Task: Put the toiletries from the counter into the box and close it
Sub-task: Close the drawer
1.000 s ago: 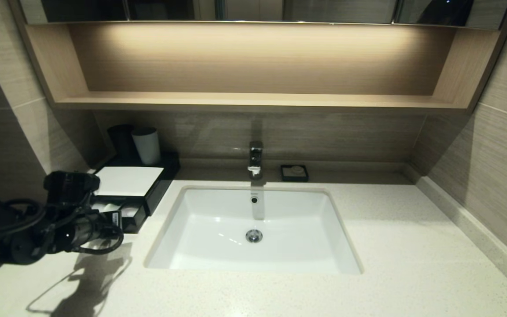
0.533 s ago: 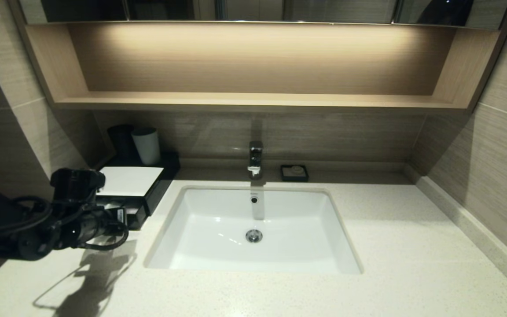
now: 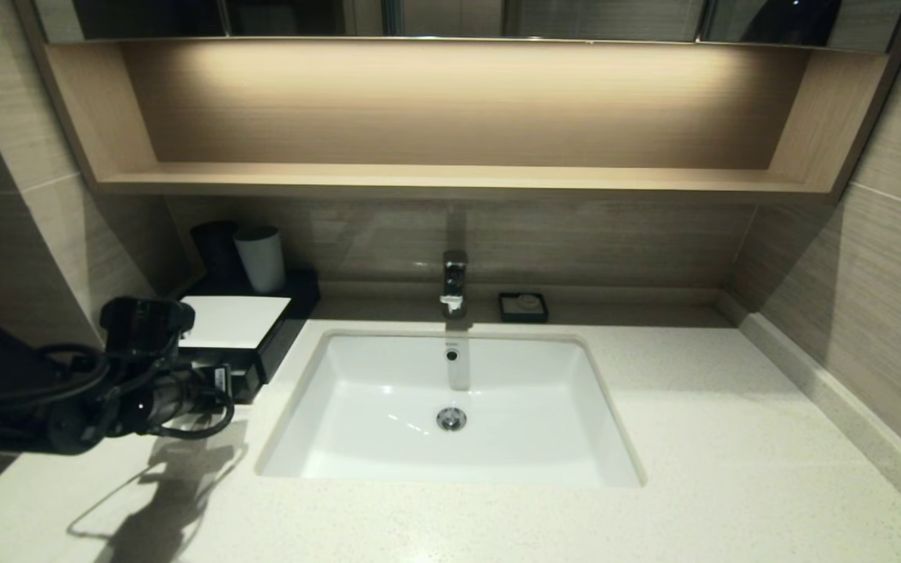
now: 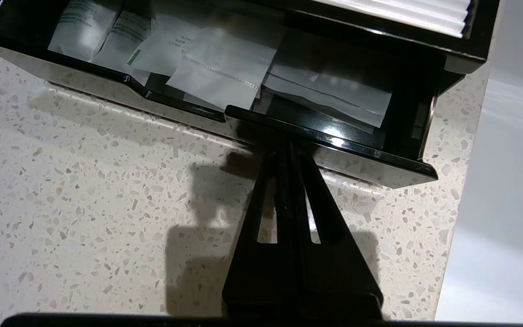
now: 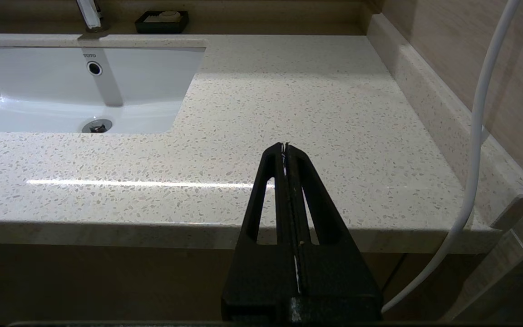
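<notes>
Speckled cream stone counter point(image 3: 701, 438) runs around a white rectangular sink point(image 3: 388, 391), with a chrome faucet point(image 3: 454, 283) behind it and a small black soap dish point(image 3: 523, 306) against the back wall. I find no toiletries lying on the stone in any view.

My left gripper point(image 4: 288, 147) sits at the counter's left end, fingers pressed together with nothing between them, tips touching the glossy front lip of the drawer point(image 4: 329, 131) of the black box point(image 3: 267, 344). Closed fingers make a blunt pusher — I judge this is why they are held so. The drawer is partly out. Inside it I see the paper-wrapped sticks point(image 4: 120, 38) with green labels in one compartment and flat translucent packets point(image 4: 225, 68) in the next, one packet overlapping the divider. A white cup point(image 3: 260, 258) and a dark one stand behind the box.

My right gripper point(image 5: 285, 146), likewise pinched shut and empty, is parked at the front edge of the counter to the right of the sink.

Judgement: loading is done; closing remains. The push should run straight along the drawer's travel — the overlapping packet could snag under the white top panel point(image 3: 233, 320).
</notes>
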### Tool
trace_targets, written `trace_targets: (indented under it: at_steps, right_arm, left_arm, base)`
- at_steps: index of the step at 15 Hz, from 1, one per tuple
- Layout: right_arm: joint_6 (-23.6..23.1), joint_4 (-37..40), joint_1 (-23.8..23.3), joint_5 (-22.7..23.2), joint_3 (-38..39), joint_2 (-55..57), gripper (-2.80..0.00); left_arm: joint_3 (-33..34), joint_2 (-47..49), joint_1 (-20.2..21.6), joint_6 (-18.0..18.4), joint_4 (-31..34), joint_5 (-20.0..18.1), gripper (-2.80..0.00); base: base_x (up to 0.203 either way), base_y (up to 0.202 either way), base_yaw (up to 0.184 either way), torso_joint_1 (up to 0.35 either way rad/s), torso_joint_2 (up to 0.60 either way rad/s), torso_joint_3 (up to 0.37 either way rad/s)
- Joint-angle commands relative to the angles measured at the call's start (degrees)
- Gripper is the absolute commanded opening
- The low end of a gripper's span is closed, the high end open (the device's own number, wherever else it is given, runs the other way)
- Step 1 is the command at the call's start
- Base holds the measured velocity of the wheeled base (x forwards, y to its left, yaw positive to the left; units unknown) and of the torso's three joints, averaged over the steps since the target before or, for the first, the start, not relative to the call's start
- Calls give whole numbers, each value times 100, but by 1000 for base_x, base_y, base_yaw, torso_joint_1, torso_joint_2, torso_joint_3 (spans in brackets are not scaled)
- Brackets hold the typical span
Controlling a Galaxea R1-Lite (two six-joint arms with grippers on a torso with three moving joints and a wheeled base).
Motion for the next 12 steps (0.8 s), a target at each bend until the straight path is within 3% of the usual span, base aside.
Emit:
trace_targets:
  at_steps: [1,12]
  right_arm:
    - [0,-2,-1,1,9,-7,-280]
    - [0,-2,5,1,9,-9,-280]
  left_arm:
    - [-81,107,5,-19,-18,19,-280]
    - [-245,223,5,-81,-27,19,-280]
  base:
    - [0,0,0,0,0,0]
    - [0,0,0,0,0,0]
